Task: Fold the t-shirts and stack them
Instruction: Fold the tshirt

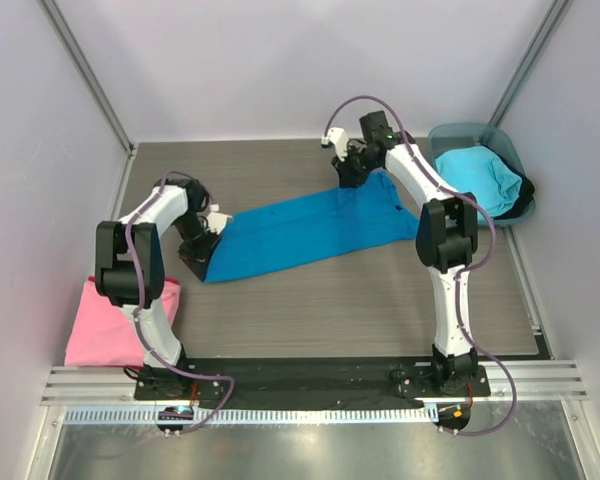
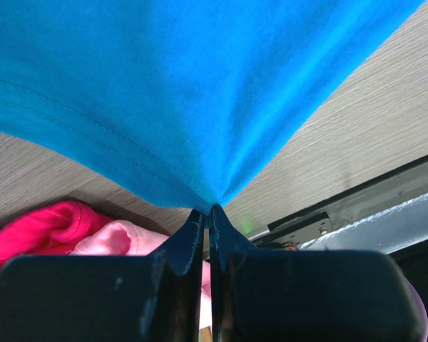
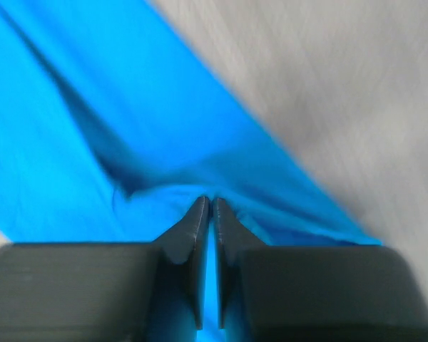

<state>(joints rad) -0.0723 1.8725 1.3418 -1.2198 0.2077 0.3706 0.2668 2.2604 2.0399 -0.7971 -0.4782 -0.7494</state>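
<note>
Left pincer (image 2: 209, 211) clamped on lower-left end of deep blue shirt (image 1: 300, 235); right pincer (image 3: 209, 201) clamped on upper-right end. Shirt's long axis laid diagonally across table (image 1: 380, 310), lower left to upper right of top view, cloth drawn between both pincers. Neither arm nearer. Cloth gathered into long band, creases fanned from grips. Pink shirt (image 1: 105, 325) noted lower left; cyan shirt (image 1: 475, 175) in tub (image 1: 455, 135), upper right.

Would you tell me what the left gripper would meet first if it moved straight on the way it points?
The deep blue t-shirt: the left gripper is shut on its edge, with cloth stretched ahead.
</note>
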